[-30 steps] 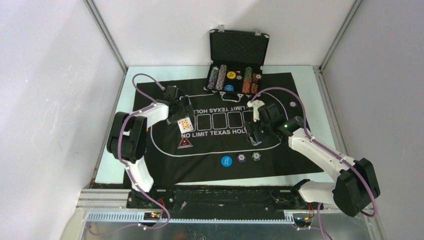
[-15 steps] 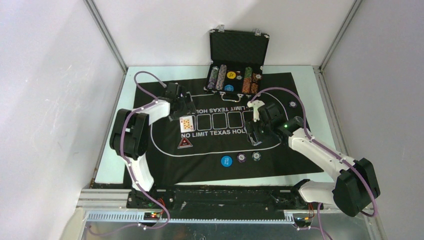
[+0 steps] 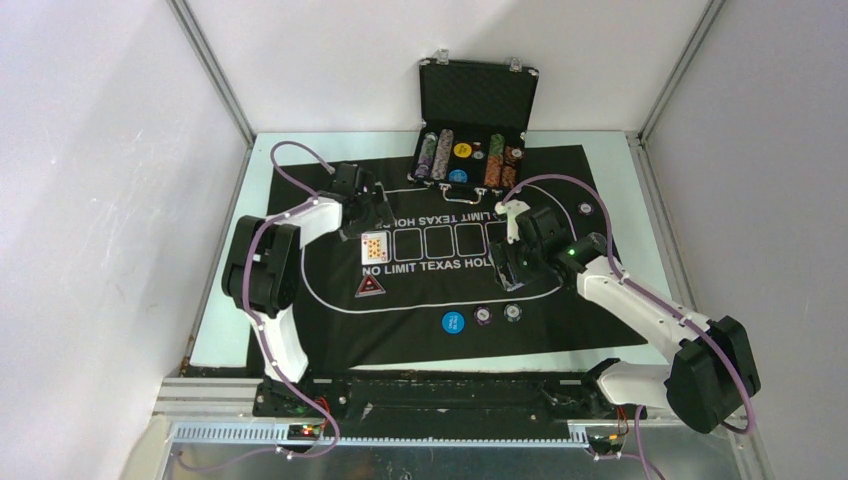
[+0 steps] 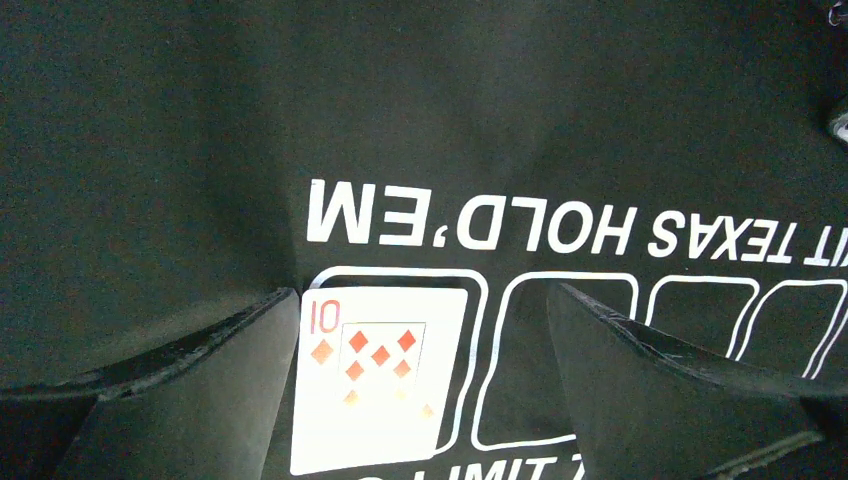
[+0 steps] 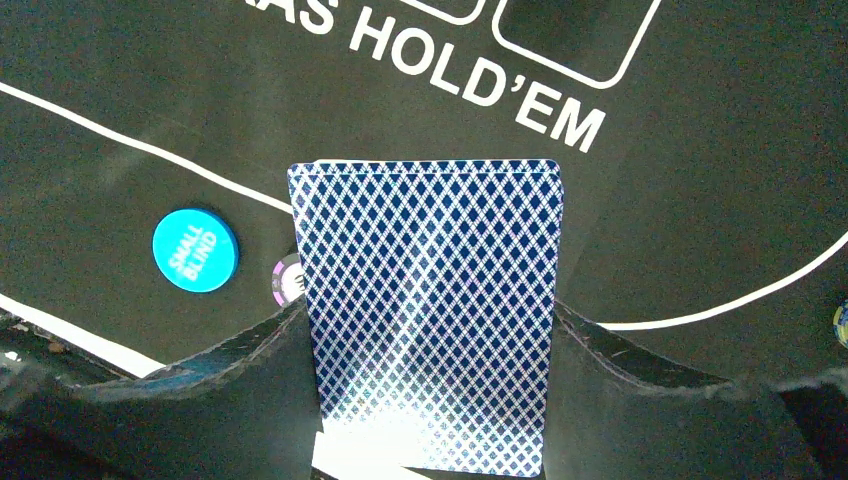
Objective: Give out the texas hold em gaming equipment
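Black felt mat (image 3: 560, 200): spread over the table, with a row of white-outlined card boxes across its middle.
Ten of diamonds (image 3: 374, 247): face up and flat in the box at the 9 o'clock end of the row, with a finger of the left hand against its edge.
Left hand (image 3: 362, 198): fingers spread wide and empty. A second ago it stood right over the card; it has barely moved and is still over it.
Right hand (image 5: 428, 318): pinching the blue-backed deck (image 5: 430, 250) by its long edges, over the mat at the 3 o'clock end of the row. It has not moved.
Small blind button (image 3: 454, 322): at 6 o'clock on the mat with two chips (image 3: 483, 316) just beside it, all where they were.
Meaning: the first board card looks dealt and is being nudged into place. The boxes I can see beside it are bare, so I'd judge the next card comes off the deck.
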`<act>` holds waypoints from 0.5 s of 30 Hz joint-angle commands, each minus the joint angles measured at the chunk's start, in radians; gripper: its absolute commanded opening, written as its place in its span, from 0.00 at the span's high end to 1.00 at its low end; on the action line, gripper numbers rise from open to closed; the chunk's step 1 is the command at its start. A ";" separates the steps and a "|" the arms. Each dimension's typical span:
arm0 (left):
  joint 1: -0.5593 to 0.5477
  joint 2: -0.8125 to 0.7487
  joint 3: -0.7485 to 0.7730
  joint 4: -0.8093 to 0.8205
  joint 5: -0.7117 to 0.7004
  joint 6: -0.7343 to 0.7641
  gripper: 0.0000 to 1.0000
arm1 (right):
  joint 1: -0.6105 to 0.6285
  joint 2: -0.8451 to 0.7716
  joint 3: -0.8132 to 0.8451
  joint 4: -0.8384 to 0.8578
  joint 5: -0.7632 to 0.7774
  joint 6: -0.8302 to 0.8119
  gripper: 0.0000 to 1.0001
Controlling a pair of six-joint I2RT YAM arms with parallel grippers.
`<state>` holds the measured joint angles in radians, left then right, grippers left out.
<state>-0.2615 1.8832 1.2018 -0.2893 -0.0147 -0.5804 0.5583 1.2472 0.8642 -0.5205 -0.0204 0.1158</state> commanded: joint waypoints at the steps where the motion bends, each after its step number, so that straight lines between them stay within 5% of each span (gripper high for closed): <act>1: -0.017 0.018 0.000 0.007 0.025 -0.035 0.00 | -0.005 -0.025 0.010 0.045 0.017 0.009 0.99; 15: -0.018 -0.175 0.018 -0.089 -0.160 -0.018 0.00 | 0.028 -0.033 0.016 0.034 -0.019 -0.042 0.99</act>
<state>-0.2775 1.8534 1.2015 -0.3363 -0.1036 -0.5953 0.5632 1.2472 0.8642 -0.5205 -0.0216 0.1081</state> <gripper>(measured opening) 0.996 0.662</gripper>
